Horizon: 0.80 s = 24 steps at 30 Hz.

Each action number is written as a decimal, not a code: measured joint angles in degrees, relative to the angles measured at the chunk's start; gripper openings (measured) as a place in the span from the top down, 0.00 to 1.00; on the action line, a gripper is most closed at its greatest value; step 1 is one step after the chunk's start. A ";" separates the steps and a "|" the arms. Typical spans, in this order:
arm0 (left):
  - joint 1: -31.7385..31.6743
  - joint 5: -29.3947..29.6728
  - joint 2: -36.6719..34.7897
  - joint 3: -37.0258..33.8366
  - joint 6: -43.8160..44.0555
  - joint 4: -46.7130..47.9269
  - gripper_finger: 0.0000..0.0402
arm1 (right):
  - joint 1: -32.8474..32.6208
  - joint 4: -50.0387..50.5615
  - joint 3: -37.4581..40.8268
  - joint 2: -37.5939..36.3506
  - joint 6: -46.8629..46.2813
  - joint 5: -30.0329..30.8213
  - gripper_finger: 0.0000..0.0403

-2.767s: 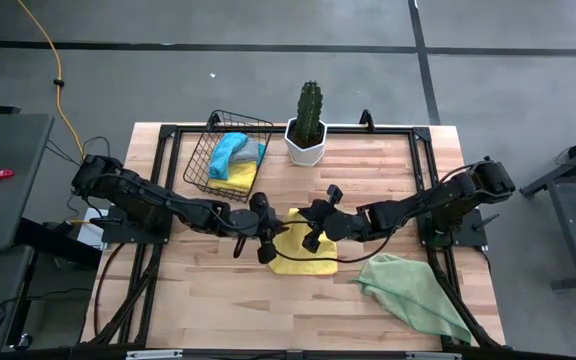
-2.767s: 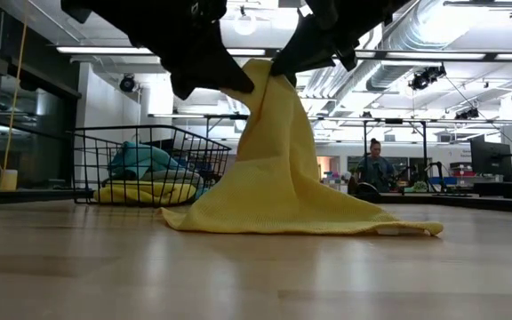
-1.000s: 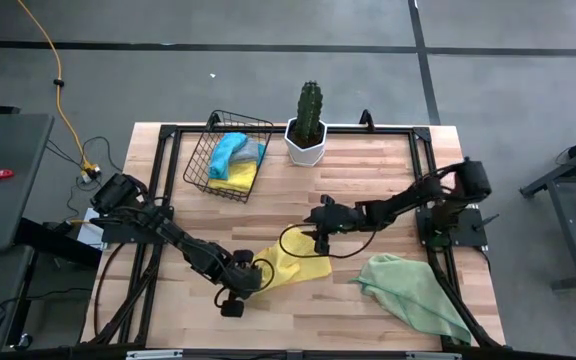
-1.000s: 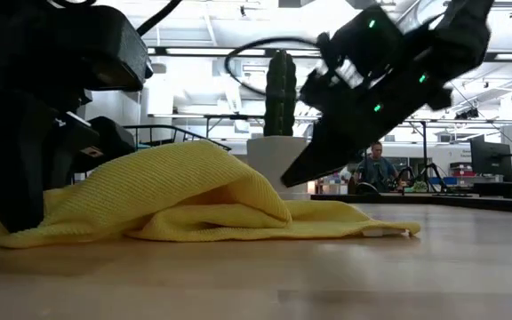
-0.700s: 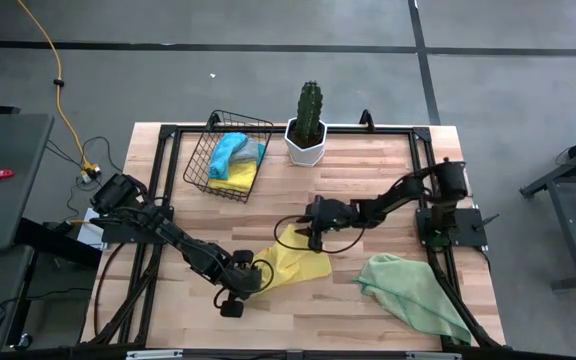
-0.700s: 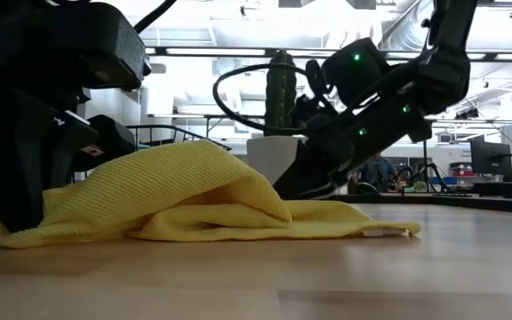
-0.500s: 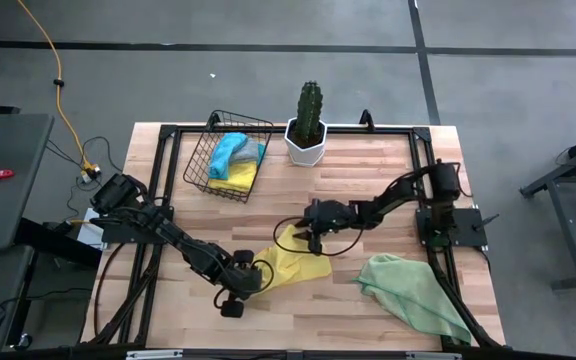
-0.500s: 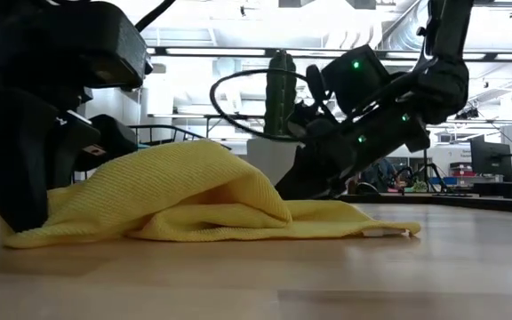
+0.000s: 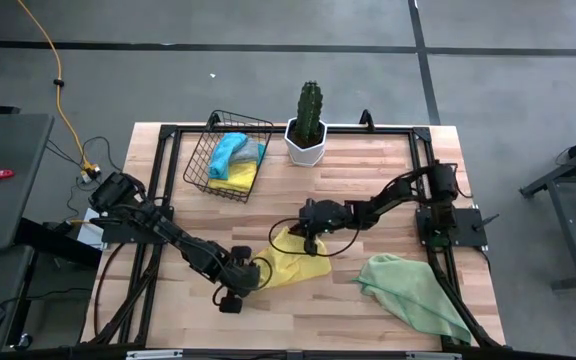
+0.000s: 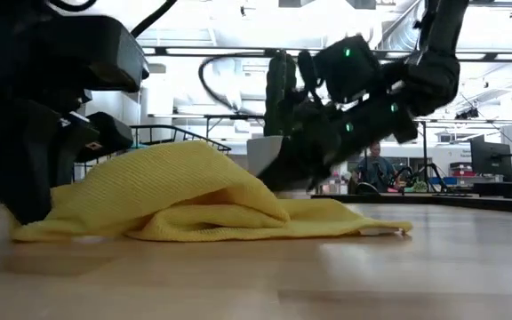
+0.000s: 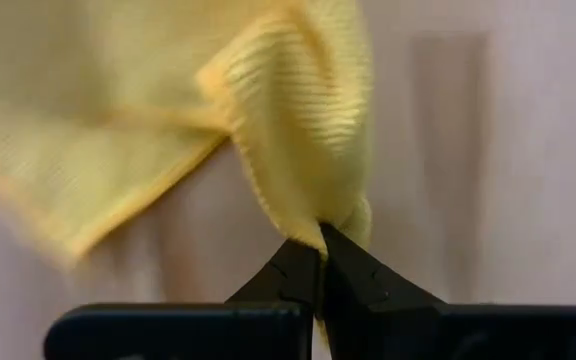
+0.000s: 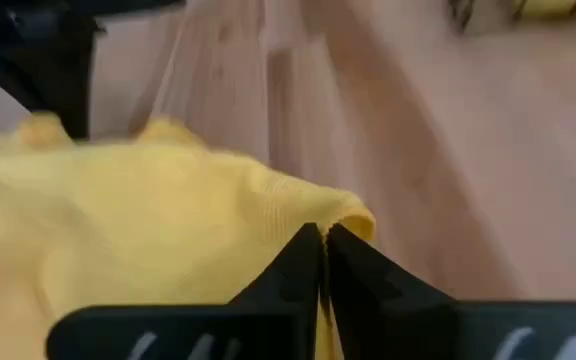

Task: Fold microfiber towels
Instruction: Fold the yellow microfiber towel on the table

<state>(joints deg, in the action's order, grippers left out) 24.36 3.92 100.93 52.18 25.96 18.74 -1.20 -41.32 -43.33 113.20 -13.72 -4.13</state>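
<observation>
The yellow towel (image 9: 290,262) lies crumpled at the middle of the table (image 9: 368,180), toward its front edge, humped at one end and flat at the other in the low view. Its long axis runs roughly left to right across the table, slightly slanted; the far corner points toward the cactus pot (image 9: 307,146).

The left gripper (image 9: 240,280) sits at the towel's near-left end with its fingers pressed together on a bunched fold of the cloth, as the left wrist view shows. The right gripper (image 9: 306,224) is at the far corner, fingers closed; the right wrist view suggests that they pinch the towel's edge, though how much cloth lies between them is hard to judge.

Risks from here:
- A thin pinch at the right corner may slip when the cloth is drawn taut.
- The left grip holds a bunch, not a clean corner, so the fold may come out skewed.
- Uneven pull from the two arms would drag the towel instead of spreading it.

A green towel (image 9: 416,293) lies loose at the front right. The wire basket (image 9: 200,165) at the rear left holds more towels.
</observation>
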 joint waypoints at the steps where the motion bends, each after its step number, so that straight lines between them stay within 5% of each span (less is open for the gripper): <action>1: -0.02 0.35 -0.71 -0.08 0.46 1.54 1.00 | -0.03 0.09 0.08 -1.15 0.53 0.75 0.97; 13: 0.07 13.80 -21.08 0.02 3.72 16.21 1.00 | -5.46 22.45 0.36 -28.29 12.89 16.52 1.00; 21: -1.37 32.65 -34.30 0.84 -3.50 15.06 1.00 | -12.13 35.61 0.35 -43.58 15.71 33.73 1.00; 24: -3.35 34.29 -36.59 0.84 -5.75 12.66 1.00 | -14.19 39.17 0.37 -47.54 15.21 38.67 1.00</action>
<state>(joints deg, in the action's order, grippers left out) 21.00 38.21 64.34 53.01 20.21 31.40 -15.39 -2.15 -42.96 65.66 1.50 34.54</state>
